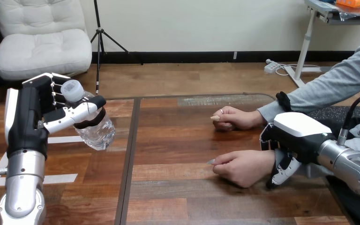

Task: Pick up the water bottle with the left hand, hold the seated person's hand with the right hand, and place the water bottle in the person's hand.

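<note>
Two grips for you to check.

Left hand: fingers and thumb are wrapped round the clear plastic water bottle, clamped just under its white screw cap. The bottle is up off the surface and tilted, base leaning toward the view's right, over the table's left panel. The silver forearm rises from the bottom edge below it.

Right hand: it is draped over the wrist of the person's nearer hand, with fingers curled down round the wrist, so it's closed on it. That hand lies on the table in a loose fist. The person's farther hand rests on the surface just beyond it, apart from both robot hands.

The bottle and the person's hands are well apart.

Surface: you're on a glossy brown wooden plank table. A dark seam runs front to back between the bottle side and the person's side. Strips of white tape lie on the left panel, beneath the raised bottle and beside the forearm.
</note>
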